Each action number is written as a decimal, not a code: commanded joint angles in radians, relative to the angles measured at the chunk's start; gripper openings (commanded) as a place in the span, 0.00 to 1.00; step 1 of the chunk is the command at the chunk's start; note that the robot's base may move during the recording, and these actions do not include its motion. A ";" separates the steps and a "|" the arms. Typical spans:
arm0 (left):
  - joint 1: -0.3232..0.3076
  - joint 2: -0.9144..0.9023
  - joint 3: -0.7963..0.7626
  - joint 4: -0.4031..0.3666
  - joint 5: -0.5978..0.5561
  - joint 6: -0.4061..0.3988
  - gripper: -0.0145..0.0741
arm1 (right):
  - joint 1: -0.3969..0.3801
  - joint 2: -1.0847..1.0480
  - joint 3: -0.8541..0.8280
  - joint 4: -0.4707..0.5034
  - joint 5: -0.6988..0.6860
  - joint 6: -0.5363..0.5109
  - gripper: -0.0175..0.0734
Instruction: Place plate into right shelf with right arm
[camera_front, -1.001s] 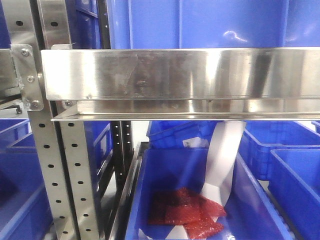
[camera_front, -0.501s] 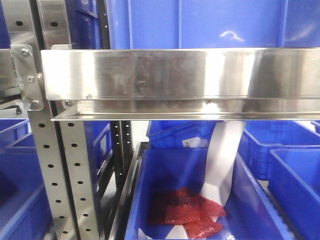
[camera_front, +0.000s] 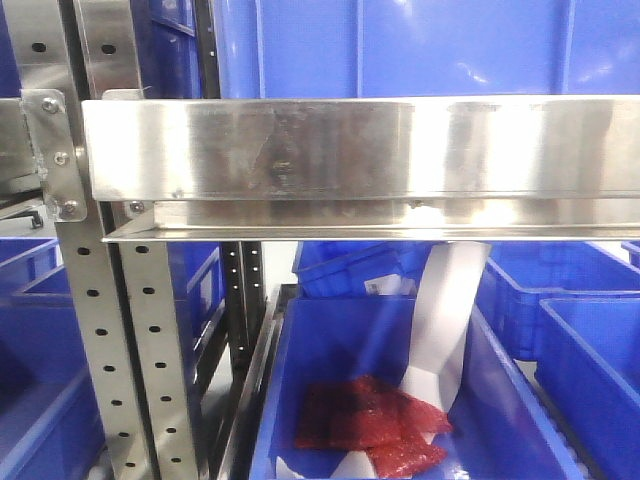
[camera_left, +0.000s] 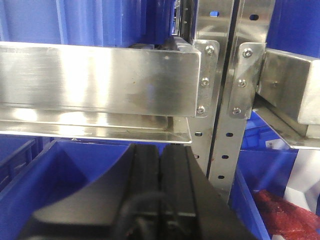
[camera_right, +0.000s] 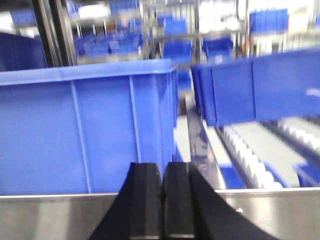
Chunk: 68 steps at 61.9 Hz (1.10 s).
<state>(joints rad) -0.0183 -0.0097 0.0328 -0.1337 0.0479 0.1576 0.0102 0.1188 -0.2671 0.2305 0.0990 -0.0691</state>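
No plate shows in any view. My left gripper (camera_left: 160, 150) is shut and empty, its black fingers pressed together below a steel shelf rail (camera_left: 100, 80). My right gripper (camera_right: 163, 167) is shut and empty too, its fingertips level with the steel front rail (camera_right: 55, 215) of a shelf that holds a large blue bin (camera_right: 85, 130). Neither gripper shows in the front view, which looks at the same kind of steel rail (camera_front: 350, 150) with a blue bin (camera_front: 420, 45) above it.
Below the rail an open blue bin (camera_front: 330, 350) holds red mesh bags (camera_front: 365, 425) and a white paper strip (camera_front: 445, 320). A perforated steel upright (camera_front: 110, 340) stands at left, and another upright (camera_left: 220, 125) is right of my left gripper. A roller track (camera_right: 250, 155) and more blue bins (camera_right: 255, 85) lie at right.
Almost nothing has changed; only the reflections on the steel rail shift slightly.
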 joint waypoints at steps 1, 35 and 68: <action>-0.002 -0.010 0.010 -0.008 -0.090 -0.007 0.02 | -0.001 -0.074 0.004 -0.012 -0.099 -0.005 0.25; -0.002 -0.010 0.010 -0.008 -0.090 -0.007 0.02 | -0.001 -0.134 0.024 -0.012 -0.091 -0.005 0.25; -0.002 -0.010 0.010 -0.008 -0.090 -0.007 0.02 | -0.001 -0.134 0.255 -0.183 -0.280 -0.004 0.25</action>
<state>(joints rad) -0.0183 -0.0097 0.0328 -0.1337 0.0479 0.1576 0.0102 -0.0129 -0.0226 0.0238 -0.0435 -0.0691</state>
